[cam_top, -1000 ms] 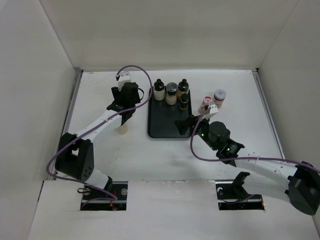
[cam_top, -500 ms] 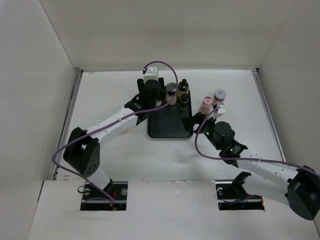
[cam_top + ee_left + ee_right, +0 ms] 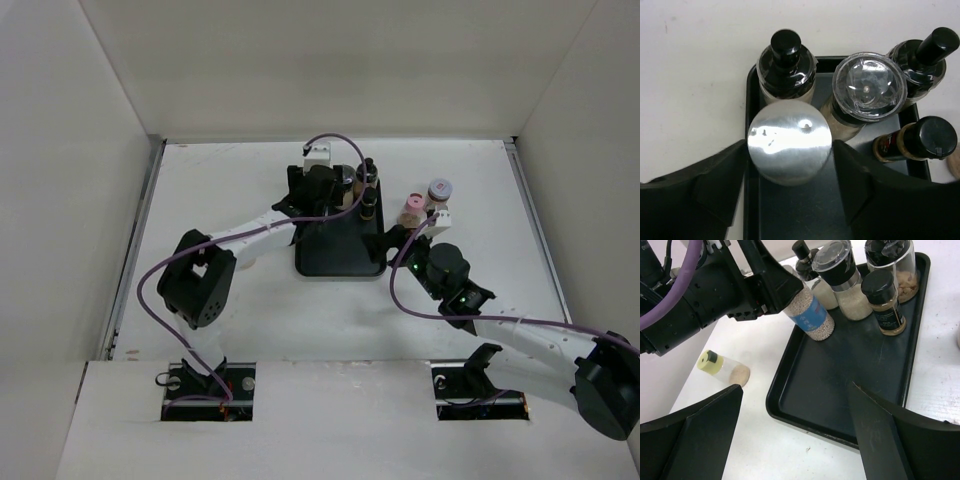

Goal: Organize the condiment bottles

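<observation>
My left gripper (image 3: 790, 170) is opening around a silver-capped, blue-labelled jar (image 3: 789, 142) at the back left of the black tray (image 3: 790, 215). In the right wrist view the jar (image 3: 811, 316) leans, with its base at or just above the tray floor. Behind it stand a black-capped bottle (image 3: 786, 65), a clear-topped grinder (image 3: 869, 87), another black-capped bottle (image 3: 922, 60) and a small black-capped bottle (image 3: 920, 142). My right gripper (image 3: 795, 430) is open and empty over the tray's right edge. A yellow-capped jar (image 3: 722, 367) lies on the table left of the tray.
A pink-capped jar (image 3: 408, 208) and a pale-lidded jar (image 3: 439, 192) stand on the table right of the tray (image 3: 335, 258). The near half of the tray floor (image 3: 840, 375) is bare. White walls enclose the table on the left, back and right.
My left arm has swung right with the jar, from left of the tray to its back left part. My right gripper shifted slightly right, then stayed still.
</observation>
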Robot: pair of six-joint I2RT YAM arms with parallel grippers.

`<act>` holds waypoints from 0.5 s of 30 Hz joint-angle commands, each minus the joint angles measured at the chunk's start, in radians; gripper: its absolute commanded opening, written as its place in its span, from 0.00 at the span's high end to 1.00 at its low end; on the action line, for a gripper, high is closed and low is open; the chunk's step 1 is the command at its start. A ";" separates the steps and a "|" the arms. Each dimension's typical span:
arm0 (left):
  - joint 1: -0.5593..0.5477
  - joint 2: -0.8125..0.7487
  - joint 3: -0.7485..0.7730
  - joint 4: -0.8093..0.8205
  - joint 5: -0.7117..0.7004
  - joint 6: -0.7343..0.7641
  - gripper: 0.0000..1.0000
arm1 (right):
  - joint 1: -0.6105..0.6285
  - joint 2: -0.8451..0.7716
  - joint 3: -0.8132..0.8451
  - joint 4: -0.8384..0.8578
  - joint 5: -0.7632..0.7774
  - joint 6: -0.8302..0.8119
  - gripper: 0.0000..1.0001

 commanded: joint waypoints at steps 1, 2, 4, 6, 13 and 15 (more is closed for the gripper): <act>0.001 -0.038 0.019 0.121 -0.012 0.003 0.26 | -0.008 -0.017 0.000 0.055 -0.001 0.010 0.07; -0.001 -0.052 0.005 0.121 -0.014 0.002 0.20 | -0.008 -0.017 0.000 0.053 0.001 0.010 0.06; -0.007 -0.106 -0.028 0.123 -0.020 0.000 0.13 | -0.012 -0.013 0.000 0.053 -0.001 0.013 0.05; -0.012 -0.178 -0.073 0.127 -0.038 0.002 0.11 | -0.011 -0.009 0.002 0.053 -0.002 0.012 0.05; 0.007 -0.529 -0.329 -0.001 -0.121 -0.038 0.10 | -0.009 0.003 0.005 0.056 -0.002 0.012 0.07; 0.040 -0.612 -0.387 -0.127 -0.144 -0.083 0.10 | -0.008 0.018 0.006 0.061 -0.002 0.013 0.09</act>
